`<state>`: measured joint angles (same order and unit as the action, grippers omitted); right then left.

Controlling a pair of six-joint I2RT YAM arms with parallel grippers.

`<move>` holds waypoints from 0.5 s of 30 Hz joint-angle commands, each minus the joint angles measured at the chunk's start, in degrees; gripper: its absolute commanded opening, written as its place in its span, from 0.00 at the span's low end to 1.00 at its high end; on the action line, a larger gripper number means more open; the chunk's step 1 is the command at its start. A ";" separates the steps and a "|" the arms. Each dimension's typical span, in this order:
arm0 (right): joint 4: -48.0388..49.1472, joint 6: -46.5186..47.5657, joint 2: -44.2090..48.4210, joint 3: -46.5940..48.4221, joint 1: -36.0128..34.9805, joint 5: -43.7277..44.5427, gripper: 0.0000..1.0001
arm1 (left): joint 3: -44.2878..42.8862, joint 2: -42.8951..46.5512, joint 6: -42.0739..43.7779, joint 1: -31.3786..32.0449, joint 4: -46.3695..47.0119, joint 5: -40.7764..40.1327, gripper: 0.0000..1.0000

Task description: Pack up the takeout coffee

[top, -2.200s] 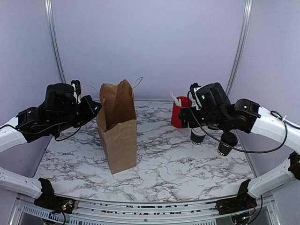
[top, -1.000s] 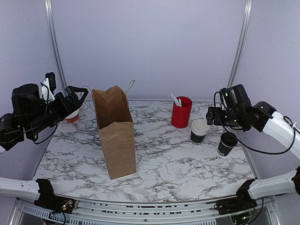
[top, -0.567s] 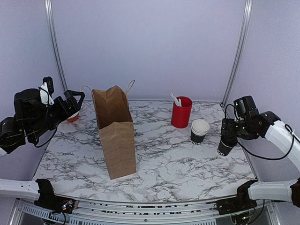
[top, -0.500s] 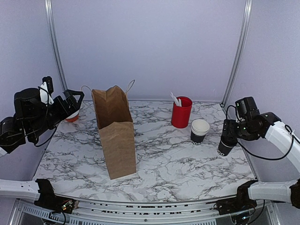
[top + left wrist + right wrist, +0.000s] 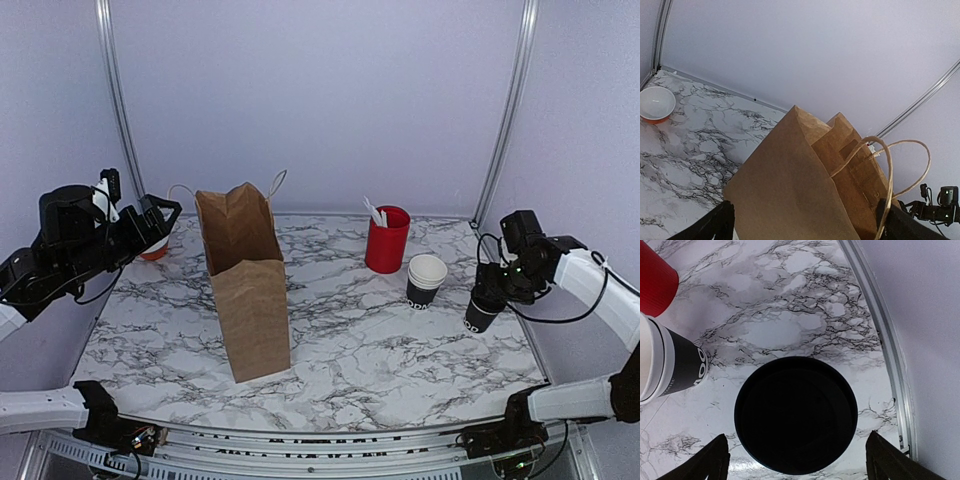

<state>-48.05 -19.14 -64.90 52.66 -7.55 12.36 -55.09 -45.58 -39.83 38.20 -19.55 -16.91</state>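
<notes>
Lowering my right gripper (image 5: 489, 287) onto the takeout coffee (image 5: 479, 316).
Jaws wide astride its lid (image 5: 796, 415); my left gripper (image 5: 158, 218) is staying open by the paper bag (image 5: 248, 290).

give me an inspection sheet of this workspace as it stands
surface: marbled table, no spills seen
job's things: takeout coffee upright, lid on, near the right edge; paper bag upright, mouth open, left of centre
clutter: red cup holding white utensils; stack of lidless cups beside it; small bowl at far left
grippers: left gripper open, empty, left of the bag; right gripper open above the coffee's lid, not closed on it
cables: black cable loops off the right arm
surroundings: plain lilac walls; metal frame posts
</notes>
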 commanded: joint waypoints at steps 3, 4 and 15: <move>0.64 1.29 -1.29 0.45 0.77 -1.95 0.88 | 0.60 0.87 0.33 -1.49 1.03 3.40 0.99; 0.67 1.28 -1.55 0.41 0.83 -2.00 0.87 | 0.60 0.83 0.41 -1.61 1.03 3.58 0.99; 2.97 2.24 -3.13 -0.61 3.49 -4.74 0.82 | 0.60 0.92 0.52 -2.25 1.13 4.43 0.99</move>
<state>-47.11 -17.65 -67.35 52.51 -4.58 9.21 -54.89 -45.39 -39.79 36.32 -19.55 -13.28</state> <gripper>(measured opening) 0.825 0.992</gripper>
